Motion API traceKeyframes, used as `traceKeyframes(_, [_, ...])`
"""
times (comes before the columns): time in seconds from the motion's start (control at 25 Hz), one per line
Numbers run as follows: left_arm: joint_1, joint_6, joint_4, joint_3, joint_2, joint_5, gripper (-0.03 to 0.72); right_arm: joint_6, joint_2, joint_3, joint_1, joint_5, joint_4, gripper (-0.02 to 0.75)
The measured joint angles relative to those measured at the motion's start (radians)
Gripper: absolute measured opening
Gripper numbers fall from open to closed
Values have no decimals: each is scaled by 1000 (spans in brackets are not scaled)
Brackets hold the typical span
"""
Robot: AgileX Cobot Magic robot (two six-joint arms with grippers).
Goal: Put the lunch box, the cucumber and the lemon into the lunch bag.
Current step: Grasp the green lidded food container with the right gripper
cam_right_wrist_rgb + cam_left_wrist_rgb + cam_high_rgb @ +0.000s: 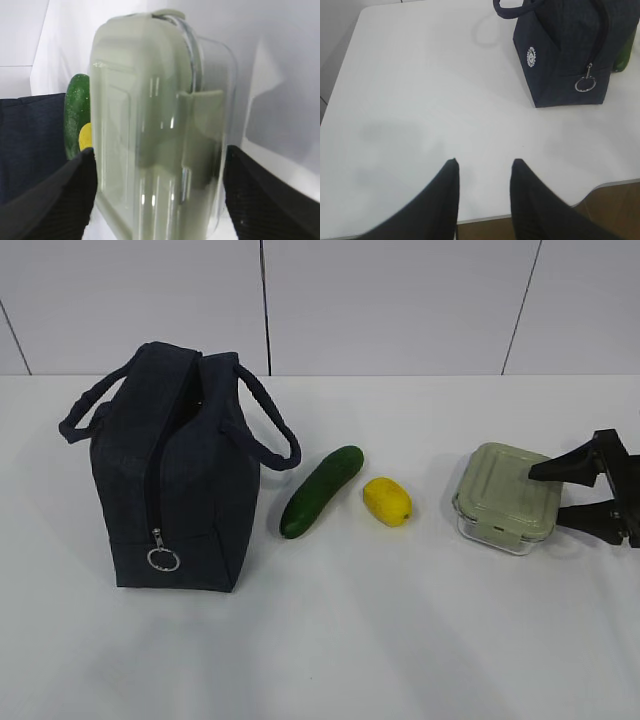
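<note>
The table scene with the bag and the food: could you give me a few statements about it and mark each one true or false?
1. The lunch bag stands upright on the table. True.
2. The lemon lies inside the bag. False: it lies on the table between the cucumber and the lunch box.
3. The right gripper is open, with a finger on each side of the lunch box. True.
4. The left gripper is gripping a bag handle. False: it is open over bare table, apart from the bag.
5. The lunch box's green lid is off. False: the lid is on the box.
</note>
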Motion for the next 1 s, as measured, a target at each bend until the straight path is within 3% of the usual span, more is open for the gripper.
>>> traceKeyframes(1.0, [0,0,0,0,0,0,245,-3,21,-11,25,-33,-27,582])
